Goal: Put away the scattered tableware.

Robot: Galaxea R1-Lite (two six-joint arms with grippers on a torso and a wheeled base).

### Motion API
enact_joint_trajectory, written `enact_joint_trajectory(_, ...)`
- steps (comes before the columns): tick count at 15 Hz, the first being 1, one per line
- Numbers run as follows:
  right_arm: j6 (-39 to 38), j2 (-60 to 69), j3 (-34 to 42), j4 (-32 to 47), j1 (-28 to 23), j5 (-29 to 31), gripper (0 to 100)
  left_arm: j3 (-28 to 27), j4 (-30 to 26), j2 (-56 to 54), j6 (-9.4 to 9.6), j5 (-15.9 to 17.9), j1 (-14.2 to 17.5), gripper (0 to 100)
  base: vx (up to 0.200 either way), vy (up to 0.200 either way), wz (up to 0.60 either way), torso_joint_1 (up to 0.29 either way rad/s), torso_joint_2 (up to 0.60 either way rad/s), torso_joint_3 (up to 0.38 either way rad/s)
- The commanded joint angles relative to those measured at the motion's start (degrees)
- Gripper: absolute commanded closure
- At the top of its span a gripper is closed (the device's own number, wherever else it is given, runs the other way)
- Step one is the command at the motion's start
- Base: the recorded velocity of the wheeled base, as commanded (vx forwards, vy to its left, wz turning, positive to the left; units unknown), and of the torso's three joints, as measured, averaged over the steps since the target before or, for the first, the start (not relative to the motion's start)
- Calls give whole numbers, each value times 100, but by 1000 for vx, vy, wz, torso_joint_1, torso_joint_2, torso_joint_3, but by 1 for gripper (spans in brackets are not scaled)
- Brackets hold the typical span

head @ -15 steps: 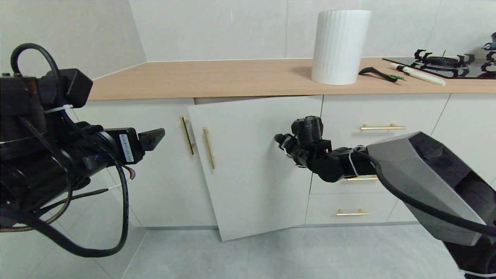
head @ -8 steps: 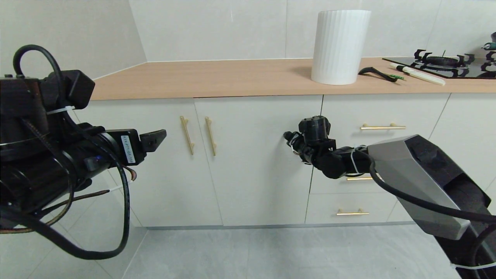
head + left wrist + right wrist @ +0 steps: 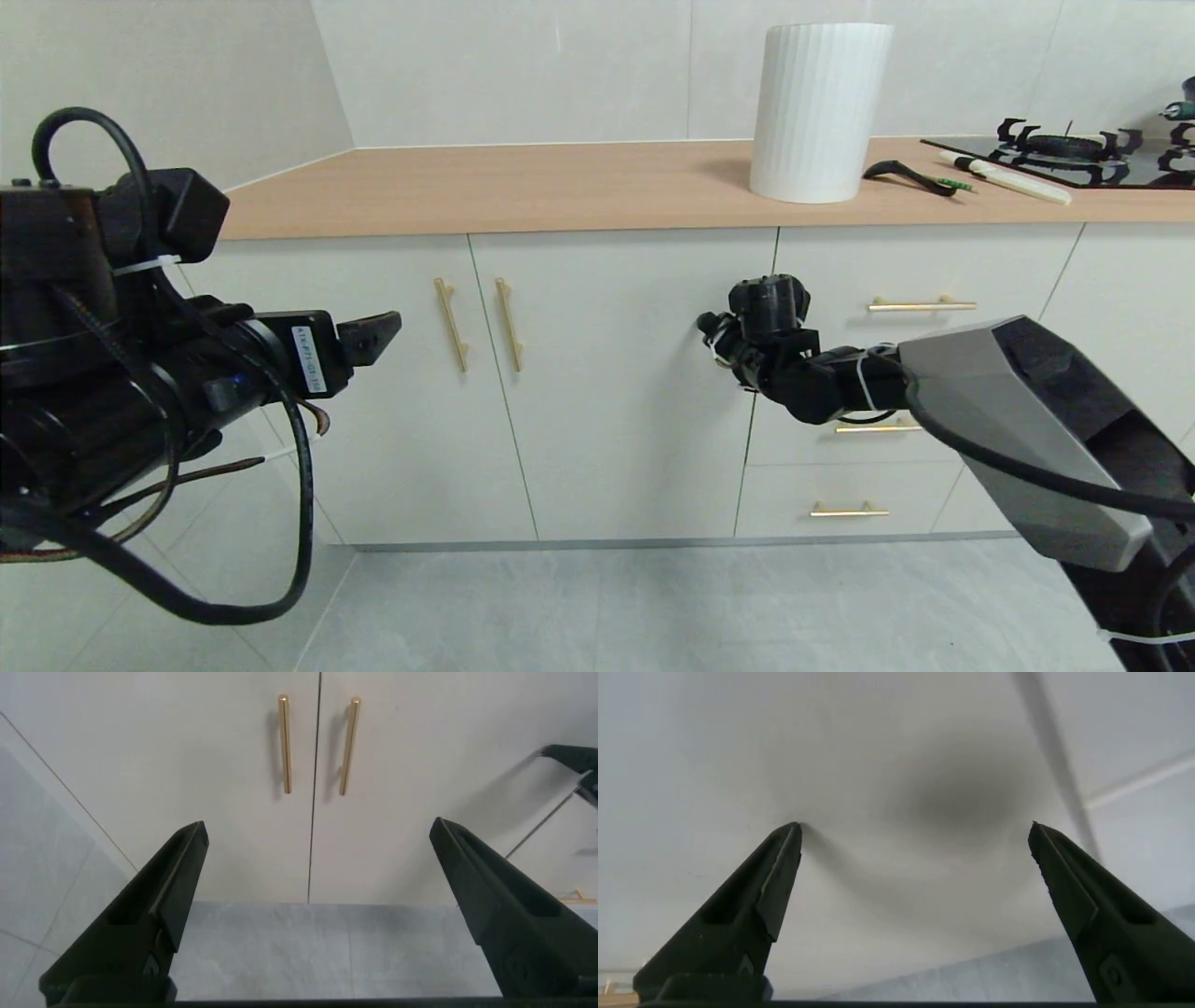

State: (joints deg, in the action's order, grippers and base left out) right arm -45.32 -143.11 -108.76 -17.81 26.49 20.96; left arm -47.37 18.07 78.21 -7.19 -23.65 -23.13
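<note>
While both white cabinet doors (image 3: 616, 373) are shut, their two brass handles (image 3: 504, 322) side by side, the right tool (image 3: 711, 338) is spread wide, empty, close before one door. The left tool (image 3: 318, 831) gapes, empty too. On the wooden surface (image 3: 513, 187), one black curved utensil (image 3: 901, 174) and one long white utensil (image 3: 1008, 180) lie beside one white ribbed cylinder (image 3: 820, 112).

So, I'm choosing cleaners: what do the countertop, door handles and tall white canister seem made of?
Countertop: wood or wood-look laminate, matte, warm tan with faint grain. Door handles: metal, by their gold, brass-like sheen. Canister: matte white with vertical ribs; ceramic or plastic, hard to tell.
</note>
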Motion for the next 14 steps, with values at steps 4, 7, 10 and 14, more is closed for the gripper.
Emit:
enact_joint_trajectory(4,665,3755,3072,6,392,269,0,475,13,-571,-45,-34,-60,0,0,0,0,0,0,0)
enact_joint_trajectory(7,1702,6022,4900,-3,401,998,0,1301,-5,-1757,-10,-34,221,0,0,0,0,0,0,0)
enact_joint_trajectory(10,3355,8562,6877,-3,-355,1060,0,2215,-444,-3269,201,-34,291,0,0,0,0,0,0,0)
enact_joint_trajectory(14,4910,11428,8020,137,-1471,884,0,2707,-1886,-5194,412,18,643,0,0,0,0,0,0,0)
